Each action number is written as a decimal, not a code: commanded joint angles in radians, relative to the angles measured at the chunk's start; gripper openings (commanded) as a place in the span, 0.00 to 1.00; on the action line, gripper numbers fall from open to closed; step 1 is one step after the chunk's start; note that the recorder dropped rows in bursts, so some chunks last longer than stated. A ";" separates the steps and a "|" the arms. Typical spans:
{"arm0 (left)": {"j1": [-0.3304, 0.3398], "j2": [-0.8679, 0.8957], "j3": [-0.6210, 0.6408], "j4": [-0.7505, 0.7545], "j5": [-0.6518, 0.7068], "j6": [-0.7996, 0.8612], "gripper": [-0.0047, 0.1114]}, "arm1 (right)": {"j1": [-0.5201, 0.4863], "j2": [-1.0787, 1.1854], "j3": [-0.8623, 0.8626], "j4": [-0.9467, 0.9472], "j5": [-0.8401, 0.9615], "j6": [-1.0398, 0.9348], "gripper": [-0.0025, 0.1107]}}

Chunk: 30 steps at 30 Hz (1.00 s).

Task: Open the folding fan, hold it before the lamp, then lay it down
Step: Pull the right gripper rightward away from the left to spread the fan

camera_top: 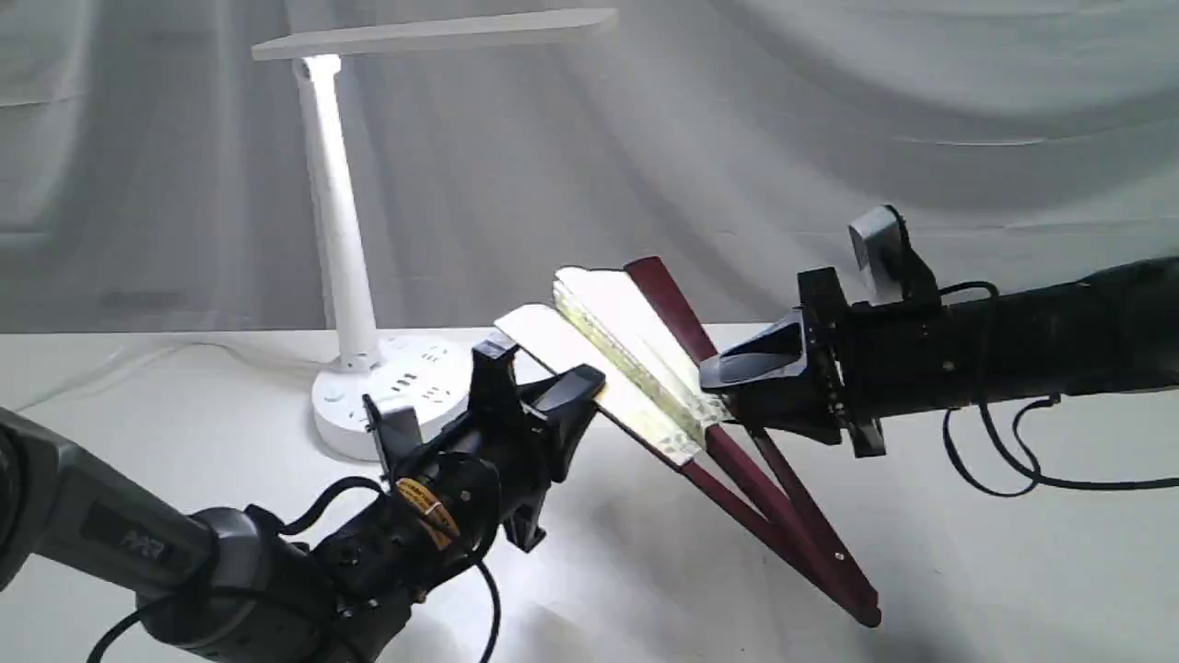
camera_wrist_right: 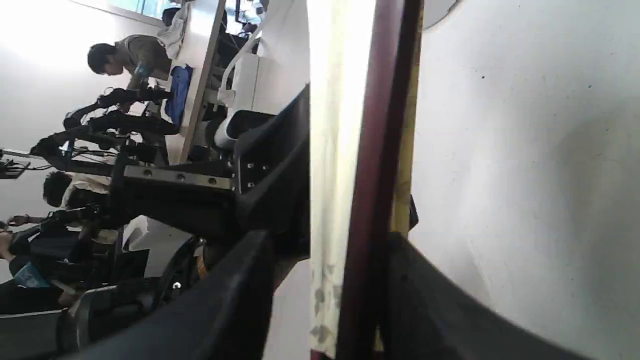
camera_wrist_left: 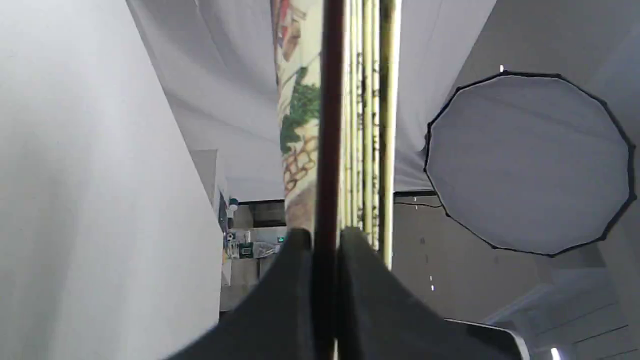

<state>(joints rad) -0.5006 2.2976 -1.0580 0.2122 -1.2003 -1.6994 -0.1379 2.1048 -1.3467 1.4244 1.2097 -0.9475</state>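
Observation:
The folding fan point(camera_top: 636, 359) is partly spread and tilted, its pivot end low at the front right near the white table point(camera_top: 967, 552). Its cream leaf shows between dark maroon guards. From the left, my left gripper point(camera_top: 564, 394) is shut on the fan's left guard; the left wrist view shows both fingers point(camera_wrist_left: 285, 280) pinching a maroon rib point(camera_wrist_left: 327, 125). From the right, my right gripper point(camera_top: 728, 376) is open around the right guard point(camera_wrist_right: 375, 150). The white lamp point(camera_top: 336, 221) stands lit behind my left arm, with its round base point(camera_top: 405, 391) beside the gripper.
A grey cloth backdrop point(camera_top: 829, 110) hangs behind the table. Black cables point(camera_top: 995, 460) droop from my right arm. In the left wrist view a round softbox point(camera_wrist_left: 530, 160) appears. In the right wrist view my left arm point(camera_wrist_right: 175, 190) and people beyond it are visible.

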 commanded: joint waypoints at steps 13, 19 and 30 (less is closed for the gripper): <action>0.002 -0.004 -0.006 0.053 -0.021 -0.001 0.04 | 0.000 0.071 -0.005 0.220 0.011 0.001 0.38; 0.002 -0.004 -0.006 0.059 -0.021 -0.004 0.04 | 0.000 0.090 -0.005 0.262 0.011 -0.016 0.35; 0.002 -0.004 -0.006 0.086 -0.021 -0.006 0.04 | 0.000 0.090 -0.005 0.264 0.011 -0.043 0.10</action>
<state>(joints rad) -0.5006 2.3024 -1.0580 0.2809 -1.2044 -1.7014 -0.1379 2.2007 -1.3467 1.6693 1.2116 -0.9642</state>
